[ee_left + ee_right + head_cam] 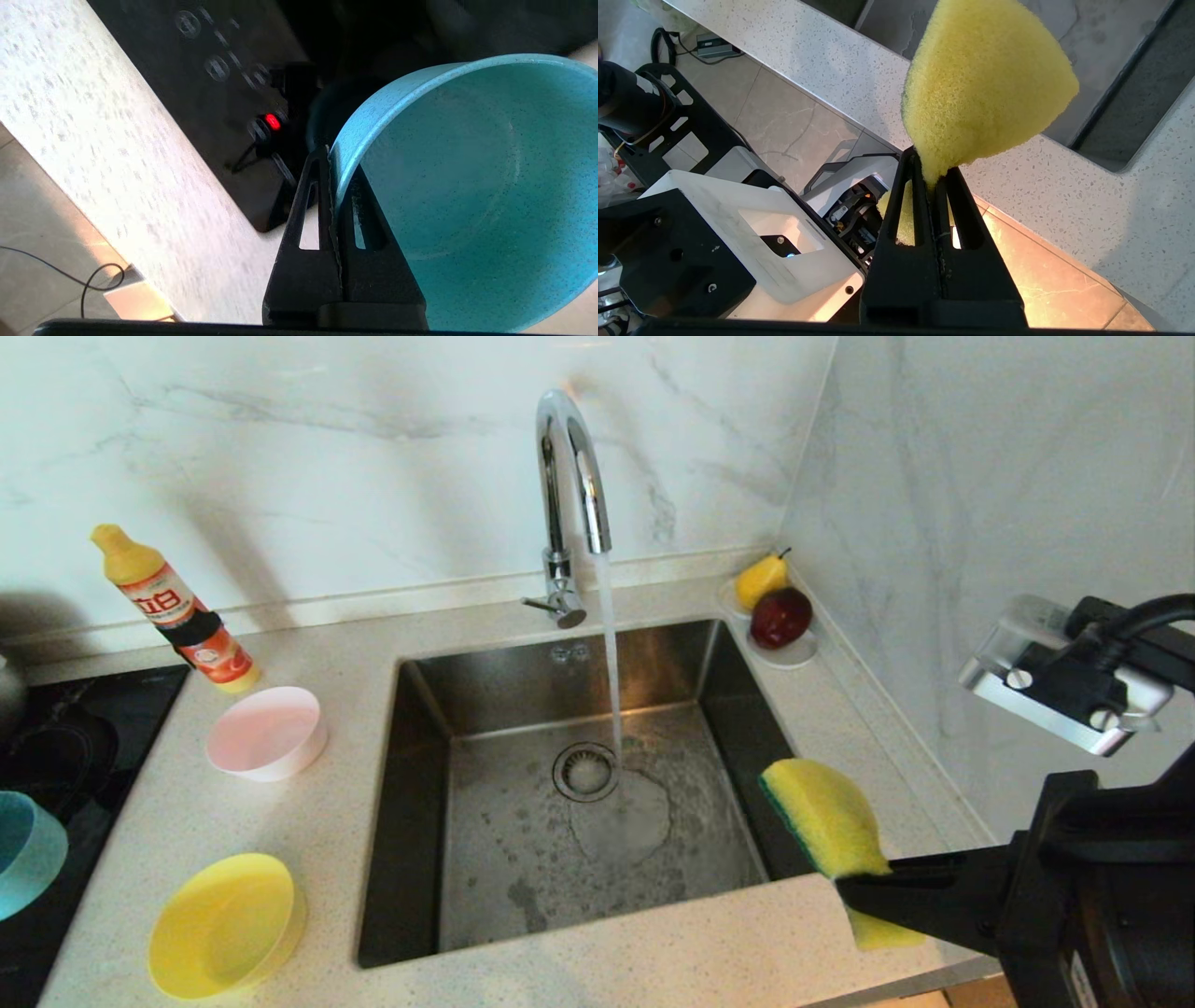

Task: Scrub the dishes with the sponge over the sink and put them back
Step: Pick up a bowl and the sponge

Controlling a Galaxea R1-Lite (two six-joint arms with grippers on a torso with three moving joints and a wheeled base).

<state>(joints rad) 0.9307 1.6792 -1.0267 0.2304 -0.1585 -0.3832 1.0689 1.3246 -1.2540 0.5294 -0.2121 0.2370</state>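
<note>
The left gripper (334, 186) pinches the blue bowl (467, 186) by its rim above the stove (224, 93); the right gripper (931, 179) clamps the sponge (826, 817) beside the sink (411, 803). Such a thin rim hold could let the bowl swivel or slip during scrubbing.

We note a yellow sponge (826, 817) with a green edge, a pale pink bowl (267, 733), a yellow bowl (225, 924) and a speckled light blue bowl (472, 186). The desk (308, 821) is pale speckled stone, the sink (579, 803) grey steel, the wall (327, 448) white, grey-veined marble.
</note>
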